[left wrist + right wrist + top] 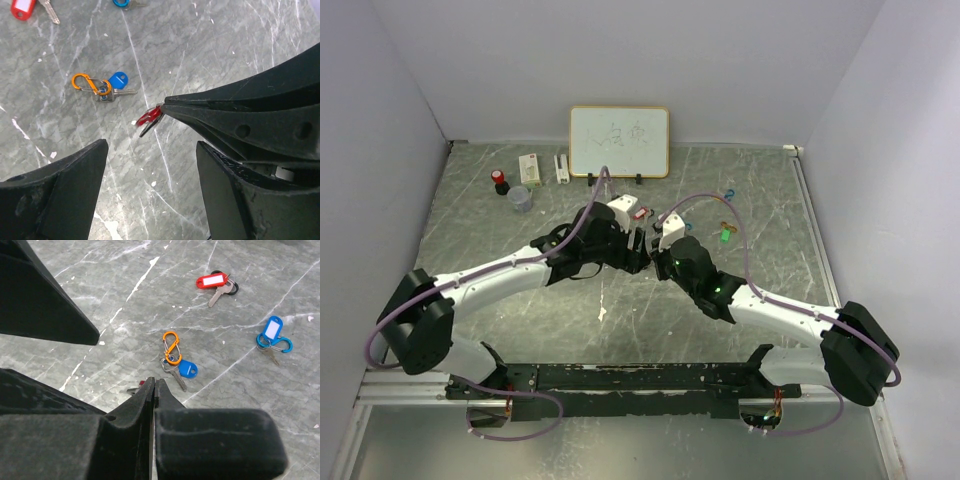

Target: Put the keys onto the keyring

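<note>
Grips a red clip (149, 118) in the right gripper (154, 386) at mid-table.

Clenches the right jaws flat together on the clip's end, with the clip tilted and a dark sliver under it too blurred to name. Holds the left gripper (150, 150) released, black fingers (75, 185) spread well apart, with the clip just ahead of the gap and touching neither. Shows, just beyond on the grey marbled table (620, 320), an orange carabiner (171, 347) lying flat with a blue key tag (188, 369) and a metal key (176, 378) touching it. Shows farther out a red key tag (212, 280) and a second blue key tag (272, 330) joined to a blue carabiner (283, 345), well apart from each other. Ends at the back wall with an upright whiteboard (619, 141), a white box (529, 167) and a clear cup (521, 198) to its left.
</note>
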### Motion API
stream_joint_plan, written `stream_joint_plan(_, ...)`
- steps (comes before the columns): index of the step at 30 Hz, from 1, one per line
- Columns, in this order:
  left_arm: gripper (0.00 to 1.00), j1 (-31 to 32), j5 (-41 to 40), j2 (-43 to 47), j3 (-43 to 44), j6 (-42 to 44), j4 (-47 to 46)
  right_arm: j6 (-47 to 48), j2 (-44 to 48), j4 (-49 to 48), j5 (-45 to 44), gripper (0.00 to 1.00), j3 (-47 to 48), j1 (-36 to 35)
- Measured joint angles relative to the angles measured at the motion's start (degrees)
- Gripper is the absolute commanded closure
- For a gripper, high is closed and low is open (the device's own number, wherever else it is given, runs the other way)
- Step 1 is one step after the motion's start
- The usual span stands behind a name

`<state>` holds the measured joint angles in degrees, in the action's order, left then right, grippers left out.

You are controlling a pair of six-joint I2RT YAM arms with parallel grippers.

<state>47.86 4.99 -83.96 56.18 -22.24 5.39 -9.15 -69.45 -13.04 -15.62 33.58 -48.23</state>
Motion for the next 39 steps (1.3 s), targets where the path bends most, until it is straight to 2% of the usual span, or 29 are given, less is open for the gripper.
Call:
stream_joint_plan(5, 0.18, 0.0, -2.6, 2.6, -1.0, -0.9, 0.0, 0.0, 0.0, 0.0, -0.3, 1.00, 0.0, 0.0)
stream_joint_plan(12, 0.09, -0.4, -6.8, 4.5, -2.7, -2.6, 0.1, 0.1, 0.0, 0.0, -0.4, 1.00, 0.0, 0.0)
stream_joint_plan(19, 0.07, -1.4, -10.5, 7.5, -4.1, -4.5, 0.2, 0.2, 0.0, 0.0, -0.7, 1.00, 0.0, 0.0)
stream_joint_plan(27, 0.04, -2.7, -14.5, 9.6, -5.5, -6.8, 0.7, -2.6, -4.7, 4.8, -8.7, 1.00, 3.2, 1.1)
stream_joint_plan(29, 0.04, -3.3, -15.1, 10.3, -6.0, -7.4, 0.9, -2.4, -4.6, 5.0, -7.6, 1.00, 3.1, 1.4)
stream_joint_plan(34, 0.04, -4.2, -15.5, 10.8, -6.4, -8.1, 0.9, -1.4, 0.2, 1.7, 1.6, 1.00, 0.5, 1.3)
stream_joint_plan(39, 0.05, -4.4, -15.5, 10.9, -6.8, -8.5, 0.9, -4.0, -0.9, 4.8, -3.5, 1.00, 3.6, 3.3)
